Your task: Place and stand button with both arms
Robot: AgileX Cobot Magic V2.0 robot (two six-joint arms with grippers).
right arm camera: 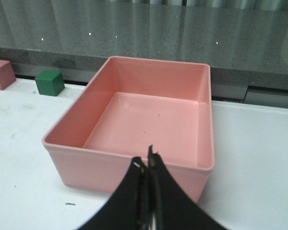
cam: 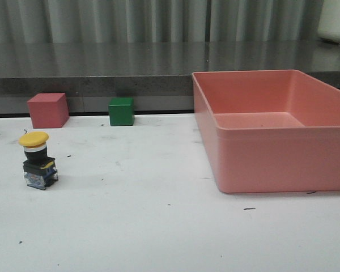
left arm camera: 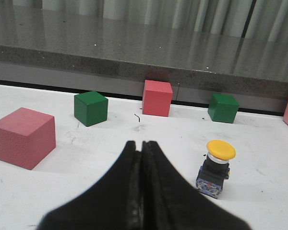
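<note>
Light is even and diffuse from overhead — soft, short shadows under the button and the pink bin. Pale streaks of glare run down the dark counter. Front view is slightly soft and grainy. My left gripper and right gripper sit blurred — too close for focus.

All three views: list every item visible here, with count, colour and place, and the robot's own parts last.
push button: 1, yellow cap on a dark base, upright on the table's left side.
red cubes: 2 in the left wrist view, one by the back ledge, one nearer that camera.
green cubes: 2 in the left wrist view, one by the ledge, one further out on the table.
bin: 1, pink, on the table's right side, nothing in it.
table: 1, white.
left gripper: black, shut, holding nothing.
right gripper: black, shut, holding nothing.
</note>
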